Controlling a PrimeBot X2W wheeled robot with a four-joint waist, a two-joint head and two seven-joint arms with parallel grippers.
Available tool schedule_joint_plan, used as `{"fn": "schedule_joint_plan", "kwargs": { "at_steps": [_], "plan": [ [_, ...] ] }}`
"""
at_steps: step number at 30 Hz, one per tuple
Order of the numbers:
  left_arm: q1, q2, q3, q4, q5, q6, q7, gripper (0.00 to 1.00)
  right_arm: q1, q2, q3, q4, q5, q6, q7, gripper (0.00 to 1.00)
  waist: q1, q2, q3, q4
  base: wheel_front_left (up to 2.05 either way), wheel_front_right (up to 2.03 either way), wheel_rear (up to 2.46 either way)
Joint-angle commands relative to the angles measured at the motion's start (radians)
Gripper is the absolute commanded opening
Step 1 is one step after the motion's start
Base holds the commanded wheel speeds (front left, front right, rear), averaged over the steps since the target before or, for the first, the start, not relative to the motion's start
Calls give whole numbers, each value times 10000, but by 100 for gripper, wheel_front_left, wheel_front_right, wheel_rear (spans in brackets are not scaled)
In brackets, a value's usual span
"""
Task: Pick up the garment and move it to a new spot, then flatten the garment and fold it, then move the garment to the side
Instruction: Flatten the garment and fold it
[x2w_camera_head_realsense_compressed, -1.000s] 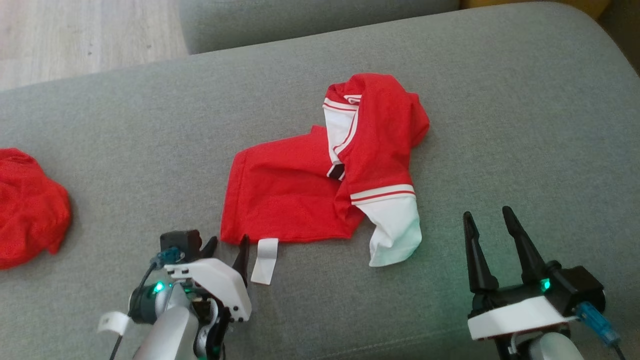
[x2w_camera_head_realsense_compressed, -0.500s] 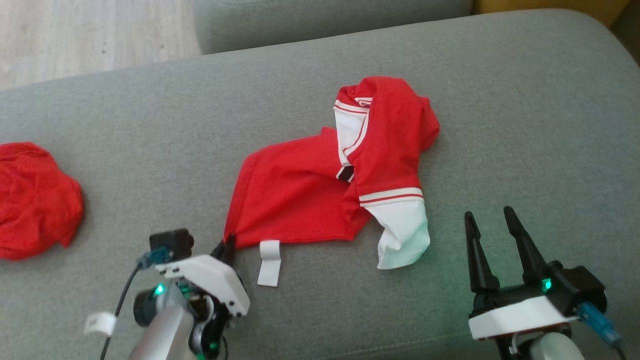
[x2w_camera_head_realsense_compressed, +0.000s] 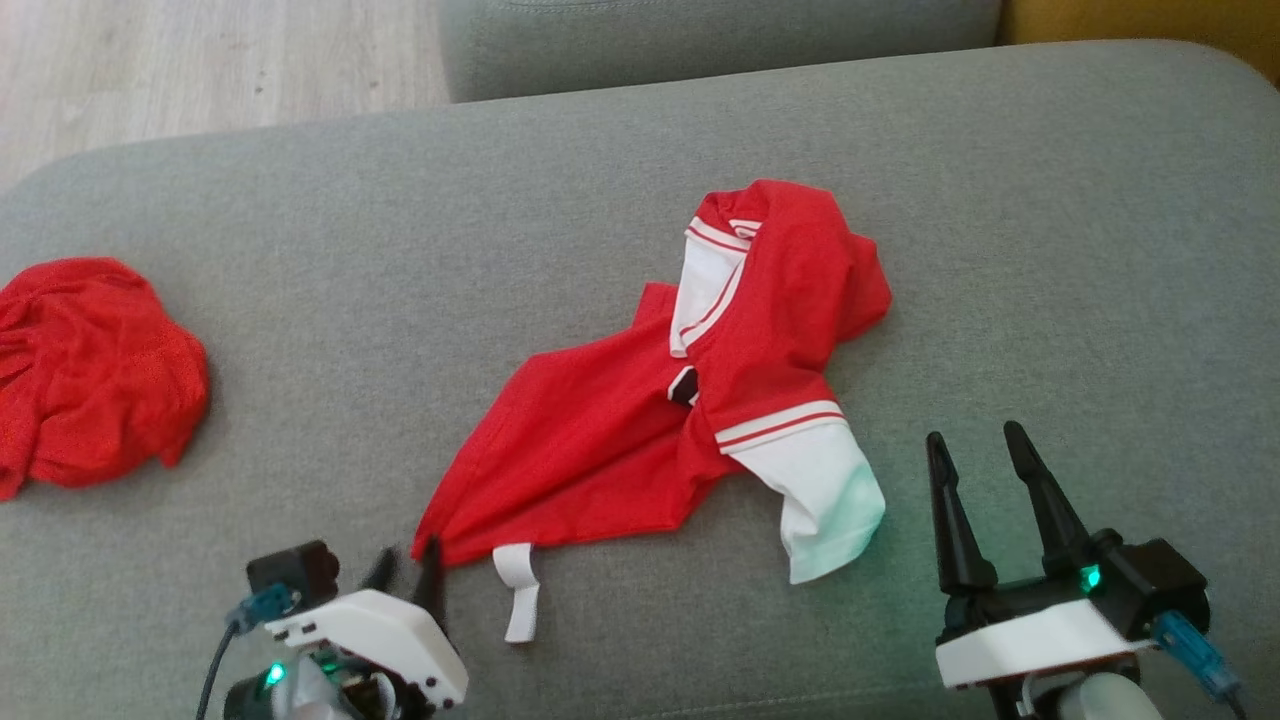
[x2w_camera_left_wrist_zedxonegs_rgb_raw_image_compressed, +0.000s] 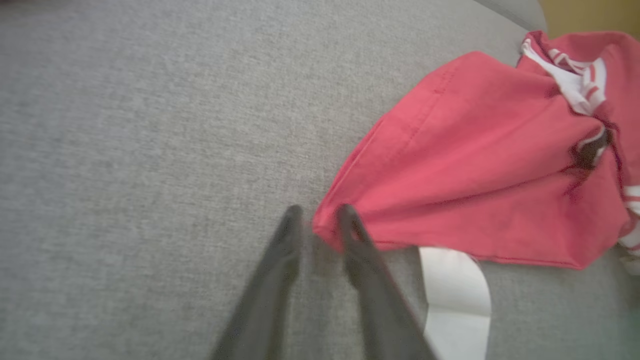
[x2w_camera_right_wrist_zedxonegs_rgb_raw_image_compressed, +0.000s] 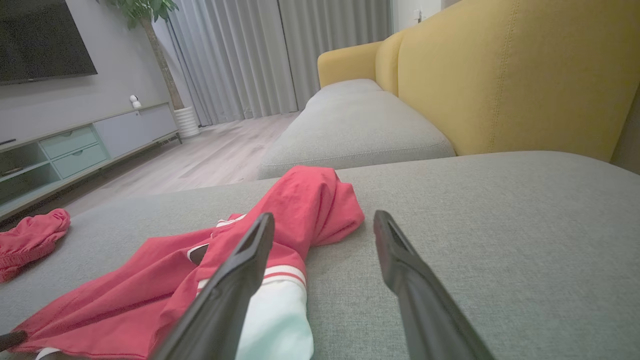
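Note:
The garment (x2w_camera_head_realsense_compressed: 620, 440) is a red shirt with white sleeves, lying rumpled in the middle of the grey sofa seat (x2w_camera_head_realsense_compressed: 1050, 250). Its near-left corner is drawn out to a point. My left gripper (x2w_camera_head_realsense_compressed: 405, 568) sits right at that point. In the left wrist view the left gripper (x2w_camera_left_wrist_zedxonegs_rgb_raw_image_compressed: 320, 215) has its fingers a little apart, so it is open. The garment (x2w_camera_left_wrist_zedxonegs_rgb_raw_image_compressed: 475, 165) has its red corner tip between them, against the right finger and apart from the left one. My right gripper (x2w_camera_head_realsense_compressed: 975, 437) stands open and empty, near the white sleeve (x2w_camera_head_realsense_compressed: 830, 500). It faces the garment (x2w_camera_right_wrist_zedxonegs_rgb_raw_image_compressed: 300, 210).
A white tag strip (x2w_camera_head_realsense_compressed: 518, 590) hangs off the garment's near hem. A second, crumpled red cloth (x2w_camera_head_realsense_compressed: 95, 370) lies at the far left of the seat. Another grey cushion (x2w_camera_head_realsense_compressed: 700, 40) and wooden floor (x2w_camera_head_realsense_compressed: 200, 60) lie beyond. A yellow sofa back (x2w_camera_right_wrist_zedxonegs_rgb_raw_image_compressed: 500, 75) rises on the right.
The left gripper shut on the garment's near-left corner and dragged it toward me, stretching it to a point. Its fingers have now parted slightly. The head camera shifted. The right gripper stayed still.

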Motion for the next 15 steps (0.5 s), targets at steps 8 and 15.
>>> {"fn": "schedule_joint_plan", "kwargs": {
  "at_steps": [8, 15],
  "plan": [
    [-42, 401, 744, -1229, 531, 1235, -157, 100, -306, -45, 203, -240, 35, 77, -65, 100, 0, 0, -119, -407, 0, 0, 0],
    [-174, -150, -641, -3037, -76, 673, 900, 100, -364, -45, 348, -254, 126, 77, -65, 100, 0, 0, -82, -998, 0, 0, 0]
  ]
}}
